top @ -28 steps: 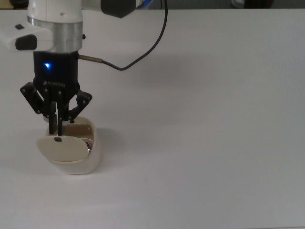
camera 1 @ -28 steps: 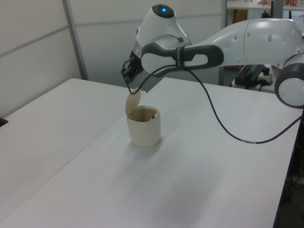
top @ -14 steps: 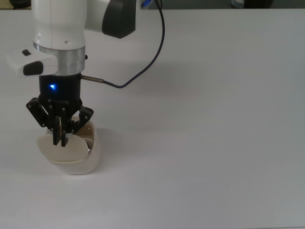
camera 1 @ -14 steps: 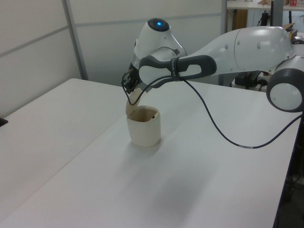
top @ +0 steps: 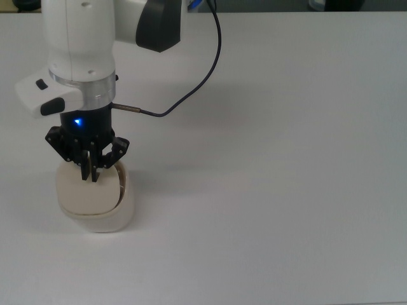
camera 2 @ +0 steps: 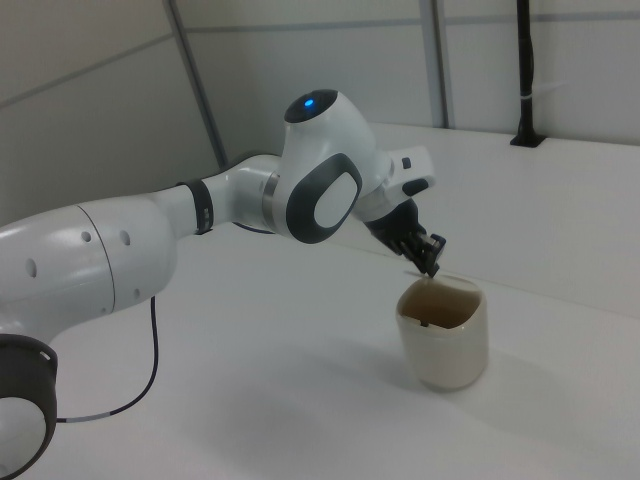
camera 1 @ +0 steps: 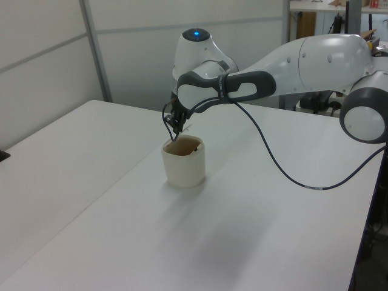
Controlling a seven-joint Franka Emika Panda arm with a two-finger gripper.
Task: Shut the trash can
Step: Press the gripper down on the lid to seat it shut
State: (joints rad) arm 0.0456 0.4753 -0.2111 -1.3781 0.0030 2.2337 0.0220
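Over the top view's left side of the white desk [top: 286, 190], the pincer [top: 91, 175] points down with its fingers slightly apart, their tips at the lid of the trash can [top: 95, 200]. The cream can stands upright on the desk, its lid tilted half open over the opening. A dark cable [top: 191, 89] trails from the arm.

We see the lid [top: 86, 190] of the trash can [camera 1: 183, 160], upright a second ago, now tilted partway down over the opening. The gripper [top: 91, 175] has come down with it, its fingers slightly apart.
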